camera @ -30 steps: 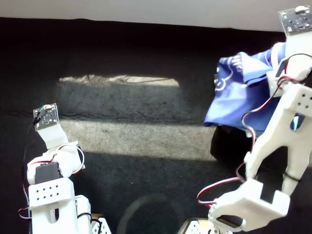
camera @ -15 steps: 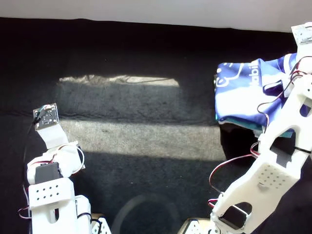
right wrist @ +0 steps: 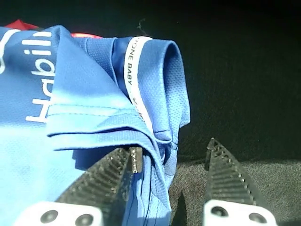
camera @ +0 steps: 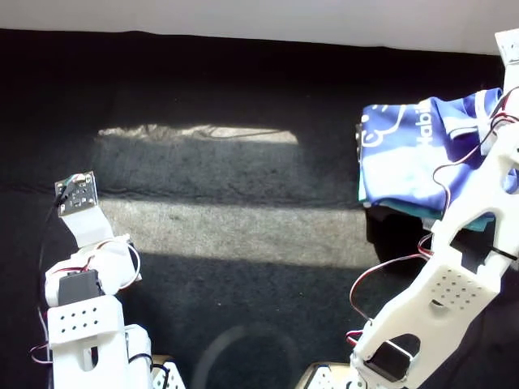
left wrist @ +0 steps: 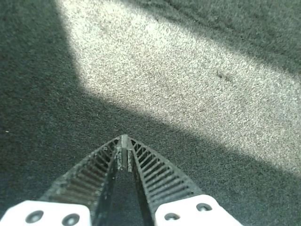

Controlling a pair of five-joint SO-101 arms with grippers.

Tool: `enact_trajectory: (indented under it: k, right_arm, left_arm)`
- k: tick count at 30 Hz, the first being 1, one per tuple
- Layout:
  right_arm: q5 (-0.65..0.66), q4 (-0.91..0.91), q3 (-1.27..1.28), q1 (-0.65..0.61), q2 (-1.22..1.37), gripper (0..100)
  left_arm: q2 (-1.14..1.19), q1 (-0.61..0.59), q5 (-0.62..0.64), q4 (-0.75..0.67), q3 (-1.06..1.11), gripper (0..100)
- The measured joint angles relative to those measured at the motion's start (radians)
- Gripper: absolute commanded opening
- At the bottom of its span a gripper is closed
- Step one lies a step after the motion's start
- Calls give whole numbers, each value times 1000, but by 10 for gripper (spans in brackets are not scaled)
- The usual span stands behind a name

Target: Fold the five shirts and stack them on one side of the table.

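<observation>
**High view:** A folded blue shirt [camera: 413, 154] is lying at the upper right of the frame, topping a small stack on the dark tabletop [camera: 243, 97]. A teal layer [camera: 405, 204] is peeking out under its lower edge. The right arm [camera: 454, 284] is stretching from the bottom right up across the shirt's right side. The left arm [camera: 81, 304] is sitting tucked at the lower left, well apart from the stack, beside a band of sunlight [camera: 227, 231] crossing the middle of the frame.

**Left wrist view:** The left pincer [left wrist: 123, 143] is pressing its ribbed jaws tight together with nothing between them. It is hanging over the tabletop [left wrist: 197, 80] where shade is meeting sun.

**Right wrist view:** The right pincer [right wrist: 174, 153] is standing wide and gripping nothing. One finger [right wrist: 113, 174] is overlapping the edge of the blue shirt [right wrist: 80, 117] by its folded collar. The other finger [right wrist: 225, 174] is hanging over bare tabletop [right wrist: 244, 70] just beside the shirt, and the collar's hem is drooping between the jaws. A sliver of red cloth [right wrist: 19, 24] is showing beyond the shirt's far edge.
</observation>
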Motion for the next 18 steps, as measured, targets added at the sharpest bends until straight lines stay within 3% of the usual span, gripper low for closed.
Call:
enact_trajectory:
  k: [18]
  right_arm:
    - [-442, -210, -37, 103, 100, 213]
  left_arm:
    - [0, 0, 0, 0, 0, 10]
